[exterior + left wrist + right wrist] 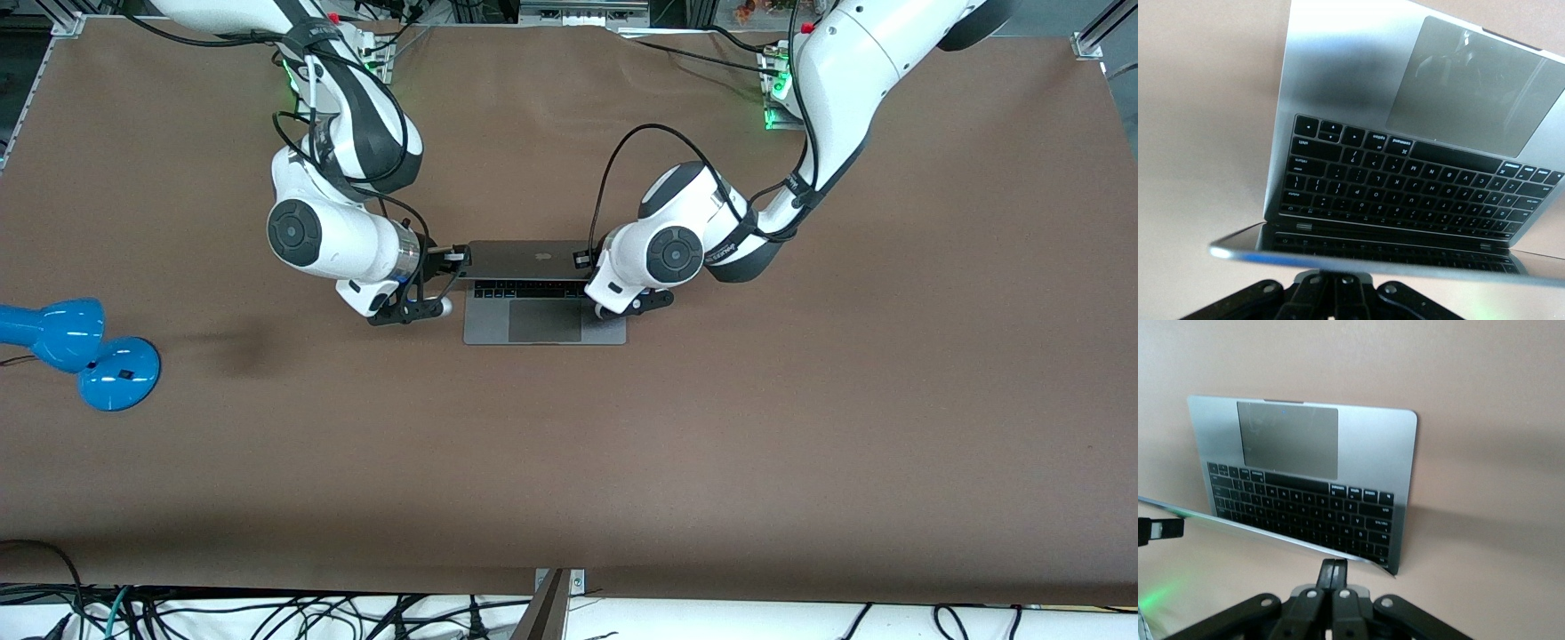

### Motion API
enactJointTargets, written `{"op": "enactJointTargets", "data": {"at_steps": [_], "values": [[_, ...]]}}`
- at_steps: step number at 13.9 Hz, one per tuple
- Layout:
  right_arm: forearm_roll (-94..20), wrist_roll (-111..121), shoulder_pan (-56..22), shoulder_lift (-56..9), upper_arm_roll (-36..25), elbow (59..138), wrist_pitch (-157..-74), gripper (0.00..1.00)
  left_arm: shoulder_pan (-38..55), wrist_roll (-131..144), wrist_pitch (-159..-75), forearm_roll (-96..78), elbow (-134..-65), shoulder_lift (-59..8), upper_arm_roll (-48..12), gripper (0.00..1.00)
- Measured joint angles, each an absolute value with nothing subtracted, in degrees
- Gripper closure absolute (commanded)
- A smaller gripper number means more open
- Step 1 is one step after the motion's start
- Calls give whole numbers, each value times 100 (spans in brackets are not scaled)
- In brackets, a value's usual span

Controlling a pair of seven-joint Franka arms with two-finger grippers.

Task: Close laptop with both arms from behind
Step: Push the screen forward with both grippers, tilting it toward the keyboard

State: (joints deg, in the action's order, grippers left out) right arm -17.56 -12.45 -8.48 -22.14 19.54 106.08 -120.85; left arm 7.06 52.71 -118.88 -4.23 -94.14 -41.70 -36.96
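One laptop point(544, 293), grey metal, sits mid-table on the brown table cover point(622, 462). Lid point(531, 259) is tipped partway down over the base, apple logo point(539, 257) facing up in the front view. One black keyboard point(1405, 187) and one trackpad point(544, 321) show on the base, part of the keyboard under the lid.

Two arms, both at the laptop. Right gripper point(455, 259) is at the lid's corner toward the right arm's end of the table. In the right wrist view the right gripper point(1333, 577) has both fingers pressed together with no gap, tips touching the lid's top edge point(1271, 533). It grips nothing. The keyboard and trackpad lie past that edge, below the fingertips.

Left gripper point(584, 260) is at the lid's other corner, toward the left arm's end. In the left wrist view the left gripper point(1333, 275) shows its fingers together too, tips against the back of the lid just under its edge point(1391, 257). Nothing is clamped between them. The screen reflects the keys.

One blue desk lamp point(76, 347) lies on the table, well apart from the right gripper, out toward the right arm's end and nearer the front camera than the laptop. A bunch of black cables point(267, 613) hangs along the table's near edge.
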Motion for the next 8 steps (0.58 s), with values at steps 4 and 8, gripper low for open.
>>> {"op": "enactJointTargets", "data": {"at_steps": [4, 8], "values": [[-1757, -1015, -850, -2407, 1954, 10608, -12390, 100, 706, 5261, -11944, -303, -9344, -4275, -3676, 100], [-1756, -942, -850, -2559, 1953, 10598, -12507, 100, 706, 5261, -12103, -213, -9315, -4392, -3668, 100]]}}
